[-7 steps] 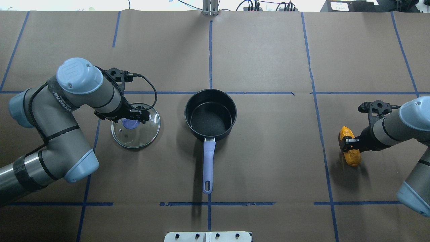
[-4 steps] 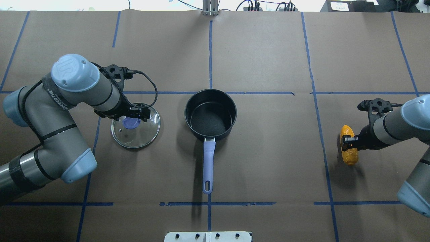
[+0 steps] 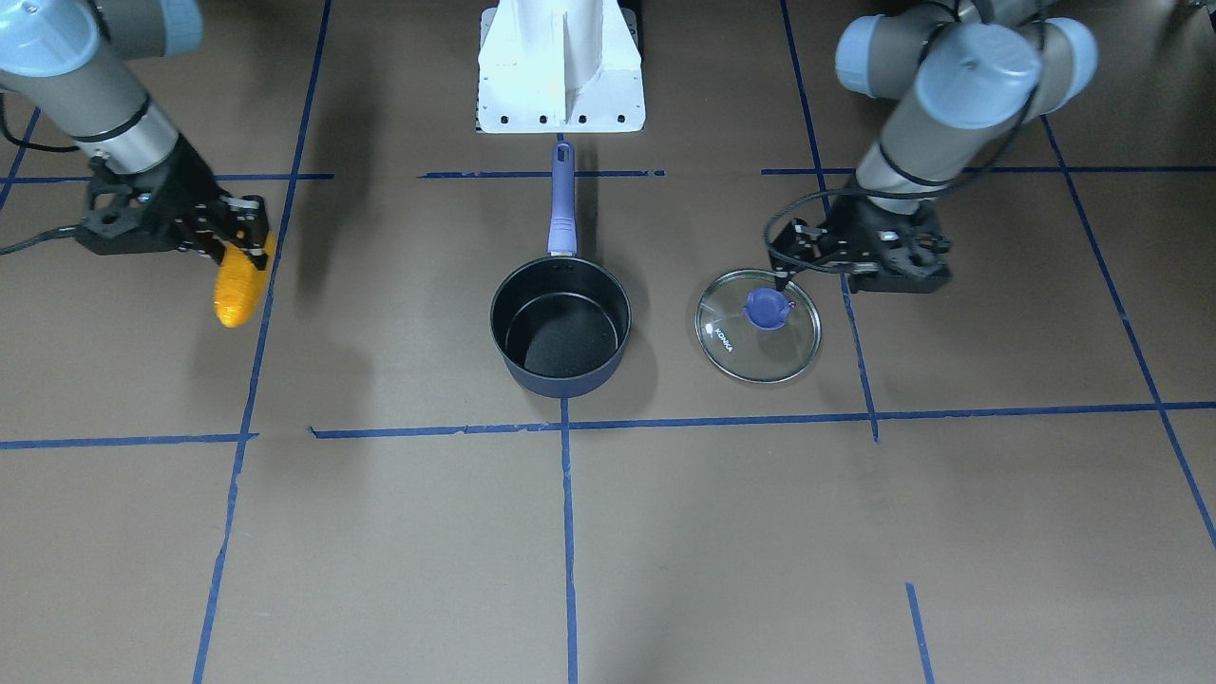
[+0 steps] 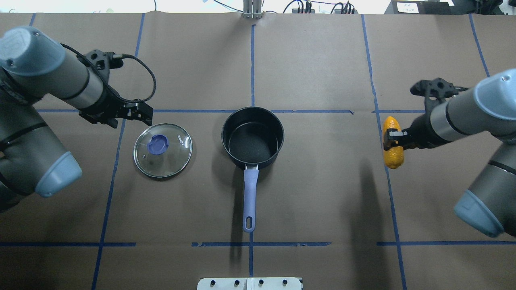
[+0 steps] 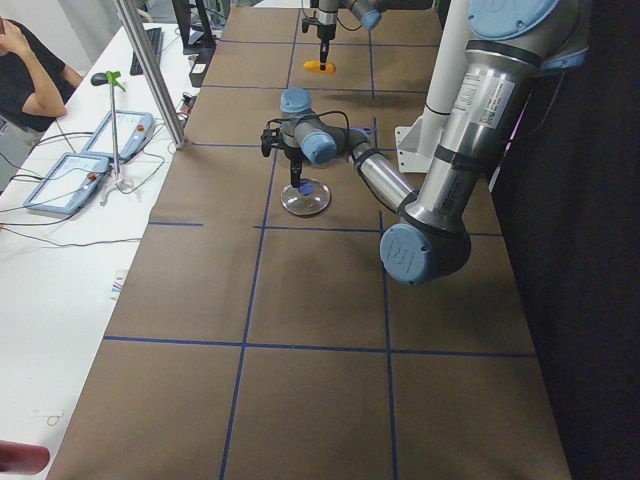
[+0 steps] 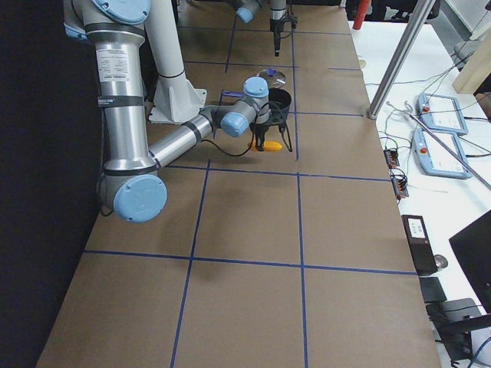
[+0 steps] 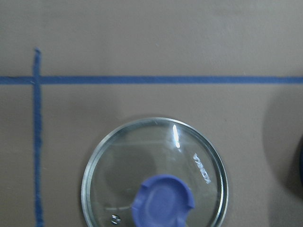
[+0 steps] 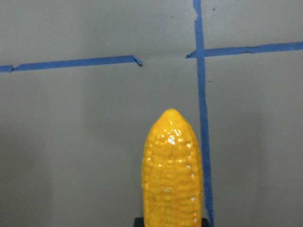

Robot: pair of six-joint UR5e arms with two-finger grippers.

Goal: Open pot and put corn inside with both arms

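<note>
The pot (image 4: 252,137) sits open at centre, handle toward 6 o'clock. My right gripper (image 4: 392,137), clamped on the corn (image 4: 394,157), has lifted it and brought it inward to the pot's 3 o'clock, still well apart. My left gripper (image 4: 141,114) has released the lid (image 4: 173,157), which lies at the pot's 9 o'clock, and risen with its jaws apart and empty. Only a blue tape line (image 4: 374,96) crosses my path to the pot.
</note>
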